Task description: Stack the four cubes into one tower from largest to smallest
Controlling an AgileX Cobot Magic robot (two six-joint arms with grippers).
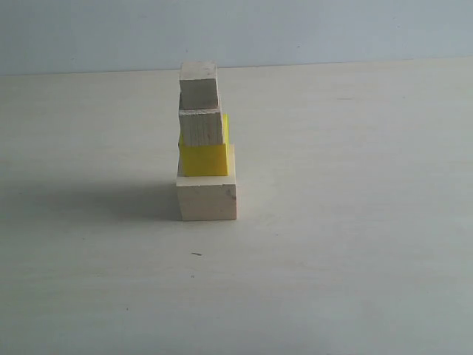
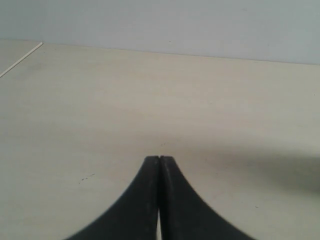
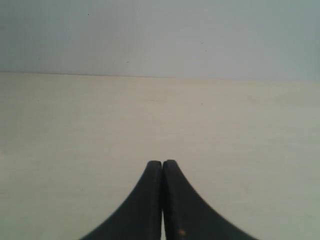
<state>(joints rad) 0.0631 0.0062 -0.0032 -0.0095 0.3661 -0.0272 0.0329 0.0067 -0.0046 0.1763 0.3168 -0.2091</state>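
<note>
Pale-wood-and-yellow 4-cube tower (image 1: pixel 205 158) being shown finished; left gripper (image 2: pixel 159 159), right gripper (image 3: pixel 162 162) being held clenched, empty; no further stacking judged needed.

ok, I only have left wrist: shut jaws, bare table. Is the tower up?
Observer: Yes. Exterior shows one column: big wood cube, yellow cube, smaller wood cube, tiny cube on top.
Operator: Straight?
Observer: Not centred. The upper three sit toward the big cube's left side in that view.
Operator: Right gripper?
Observer: Right gripper is shut, holding nothing, over bare table.
</note>
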